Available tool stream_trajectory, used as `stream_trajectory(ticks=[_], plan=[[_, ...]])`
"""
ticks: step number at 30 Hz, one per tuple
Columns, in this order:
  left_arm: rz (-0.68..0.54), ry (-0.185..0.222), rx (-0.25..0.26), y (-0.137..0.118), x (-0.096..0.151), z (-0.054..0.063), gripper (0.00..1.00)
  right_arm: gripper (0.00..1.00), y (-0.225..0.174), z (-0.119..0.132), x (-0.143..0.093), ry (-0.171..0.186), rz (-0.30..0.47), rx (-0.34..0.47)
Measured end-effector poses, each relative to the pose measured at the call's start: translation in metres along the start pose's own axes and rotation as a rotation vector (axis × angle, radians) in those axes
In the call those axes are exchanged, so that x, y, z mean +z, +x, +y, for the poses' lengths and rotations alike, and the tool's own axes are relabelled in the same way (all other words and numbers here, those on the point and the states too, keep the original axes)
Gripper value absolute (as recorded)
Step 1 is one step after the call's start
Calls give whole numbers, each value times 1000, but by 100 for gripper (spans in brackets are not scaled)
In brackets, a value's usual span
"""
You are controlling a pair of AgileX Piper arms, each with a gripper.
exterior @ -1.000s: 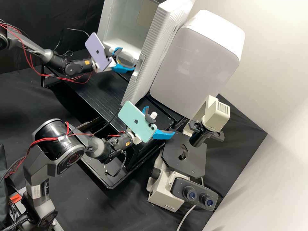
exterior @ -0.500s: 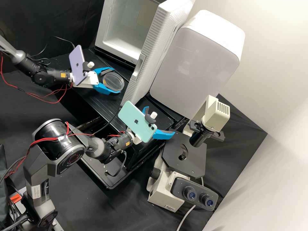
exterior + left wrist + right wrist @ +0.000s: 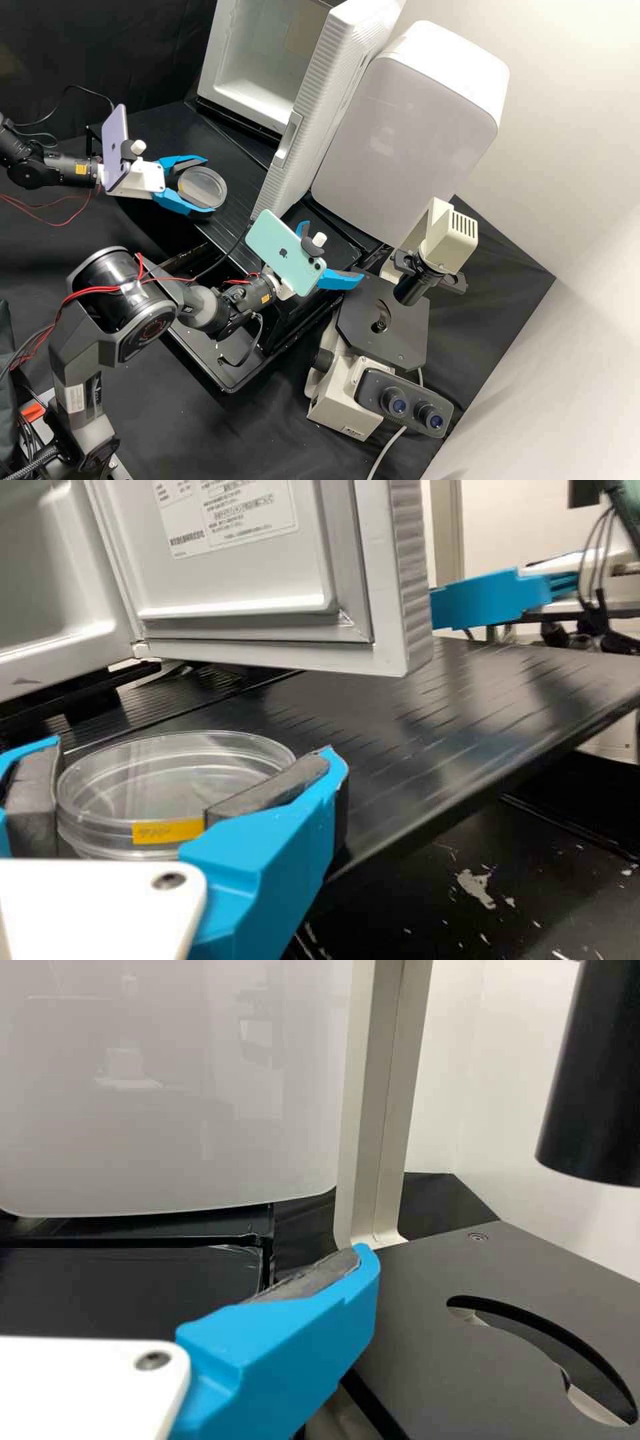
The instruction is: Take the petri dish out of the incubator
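Note:
A clear round petri dish with a small yellow label sits between the blue fingers of my left gripper, which is shut on it. The dish hangs just above the black ridged shelf, outside and in front of the white incubator. The incubator's door stands open beside the dish. My right gripper is open and holds nothing, hovering by the microscope stage. One of its fingers lies at the stage's edge.
A large white housing stands right of the incubator door. A microscope with two eyepieces sits at the front right, its black condenser above the stage. Black cloth covers the bench around the shelf.
My left gripper has drawn back out of the incubator with the petri dish, moving left and toward the front over the shelf. The right arm has stayed still.

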State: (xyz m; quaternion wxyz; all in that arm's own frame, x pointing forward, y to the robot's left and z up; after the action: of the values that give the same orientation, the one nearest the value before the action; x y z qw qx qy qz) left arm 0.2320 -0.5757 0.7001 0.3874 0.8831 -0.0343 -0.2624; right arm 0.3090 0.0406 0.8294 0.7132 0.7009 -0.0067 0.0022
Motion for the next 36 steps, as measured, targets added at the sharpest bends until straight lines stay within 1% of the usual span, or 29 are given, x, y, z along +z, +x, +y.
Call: stream_trajectory(ticks=[5, 7, 10, 13, 17, 19, 25, 32, 36], plan=[[2, -8, 0, -6, -1, -2, 0, 100, 0, 0, 0, 0, 0, 0], [1, -20, 0, -6, -1, -2, 0, 100, 0, 0, 0, 0, 0, 0], [5, -33, 2, -5, -2, -2, 0, 100, 0, 0, 0, 0, 0, 0], [15, -37, -7, -3, -6, -5, 0, 100, 0, 0, 0, 0, 0, 0], [30, -47, -8, -2, -10, -6, 0, 100, 0, 0, 0, 0, 0, 0], [38, -58, -9, 1, -12, -7, 0, 100, 0, 0, 0, 0, 0, 0], [61, -60, 4, 15, -17, -6, 0, 100, 0, 0, 0, 0, 0, 0], [72, -60, 17, 24, -19, -6, 0, 100, 0, 0, 0, 0, 0, 0], [81, -61, 15, 28, -21, -7, 0, 100, 0, 0, 0, 0, 0, 0]])
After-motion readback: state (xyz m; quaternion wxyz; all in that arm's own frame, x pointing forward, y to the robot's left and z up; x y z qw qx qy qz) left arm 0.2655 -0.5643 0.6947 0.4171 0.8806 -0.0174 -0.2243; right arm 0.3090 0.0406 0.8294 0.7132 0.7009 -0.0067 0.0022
